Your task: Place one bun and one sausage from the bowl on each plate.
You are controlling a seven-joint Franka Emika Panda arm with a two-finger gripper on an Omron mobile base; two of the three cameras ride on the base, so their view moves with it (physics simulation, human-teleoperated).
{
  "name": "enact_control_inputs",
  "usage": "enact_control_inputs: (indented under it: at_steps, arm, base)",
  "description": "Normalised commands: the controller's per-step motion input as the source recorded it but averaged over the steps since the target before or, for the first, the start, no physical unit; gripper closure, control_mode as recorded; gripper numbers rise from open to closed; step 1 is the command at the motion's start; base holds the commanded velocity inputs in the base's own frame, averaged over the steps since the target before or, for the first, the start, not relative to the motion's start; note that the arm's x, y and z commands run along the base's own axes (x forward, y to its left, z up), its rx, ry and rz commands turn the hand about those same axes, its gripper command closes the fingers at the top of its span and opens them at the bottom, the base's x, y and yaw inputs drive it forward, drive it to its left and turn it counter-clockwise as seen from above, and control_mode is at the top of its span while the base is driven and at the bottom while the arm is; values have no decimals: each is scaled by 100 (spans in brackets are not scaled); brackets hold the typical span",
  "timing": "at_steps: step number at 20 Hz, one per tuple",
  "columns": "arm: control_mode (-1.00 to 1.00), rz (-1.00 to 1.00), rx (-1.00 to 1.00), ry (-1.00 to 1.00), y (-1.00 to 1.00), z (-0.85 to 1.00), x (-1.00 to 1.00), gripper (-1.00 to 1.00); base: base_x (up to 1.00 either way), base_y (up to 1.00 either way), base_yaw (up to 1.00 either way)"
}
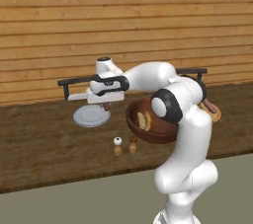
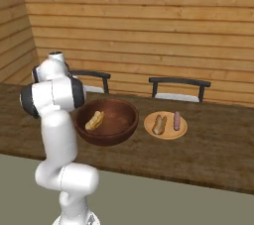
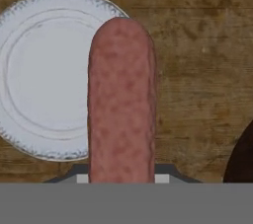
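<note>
White arm (image 1: pixel 185 134): glossy, rounded, tube-like links, smooth shell, no visible cables or screws. Joints marked by dark grey-black bands and round caps; one large pale grey disc framed by black ring at elbow joint (image 1: pixel 165 105). Lowest link bulbous, widening toward base. Hand (image 1: pixel 106 85): white blocky body with black collar and black top cap, flat white underside. In right base view, same white links, black ring around shoulder-like joint (image 2: pixel 52 97), small dark cap on top.

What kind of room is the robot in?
Probably a kitchen or dining spot: a long wooden counter holds a bowl with a bun, plates and shakers, with chairs behind it by a plank wall.
</note>
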Motion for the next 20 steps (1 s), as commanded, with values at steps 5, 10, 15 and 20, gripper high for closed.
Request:
enact_control_inputs:
  at_steps: [5,10,15,20]
  arm:
    - [-100,0,0,0,10,-66,40,100]
    - [-100,0,0,0,10,-46,30,100]
    - [-100,0,0,1,9,-5,7,100]
    - [-100,0,0,0,0,0,0,100]
  base:
    - [0,0,0]
    - [0,0,0]
    - [0,0,0]
    - [0,0,0]
